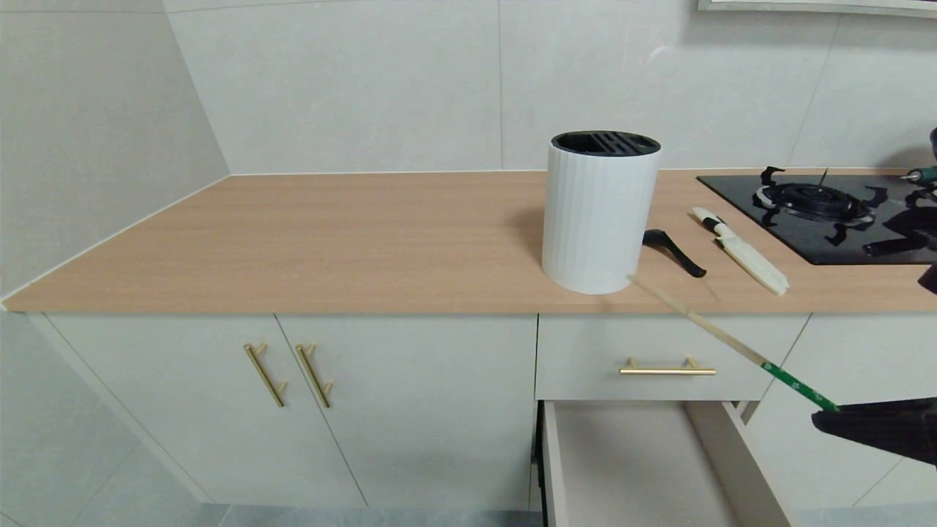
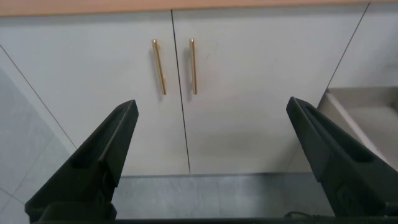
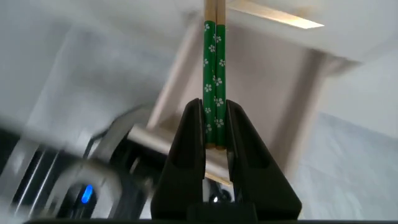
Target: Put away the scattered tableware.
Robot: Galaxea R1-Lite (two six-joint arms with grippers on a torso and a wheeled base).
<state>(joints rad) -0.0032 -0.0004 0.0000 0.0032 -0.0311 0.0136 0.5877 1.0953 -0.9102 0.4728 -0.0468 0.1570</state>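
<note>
**Head view:** my right claw (image 1: 831, 417) holds chopsticks (image 1: 725, 340) by green end over open drawer (image 1: 629, 468). Tips reach foot of white utensil holder (image 1: 600, 212); contact unclear. Loose on worktop (image 1: 366, 241): one white knife (image 1: 739, 249), one black-handled utensil (image 1: 673, 251). I judge nothing stowed yet.

**Left wrist view:** left claw (image 2: 211, 162) spread wide, empty, facing cabinet doors (image 2: 186, 118).

**Right wrist view:** claw clamped on two chopsticks (image 3: 214, 56).
</note>
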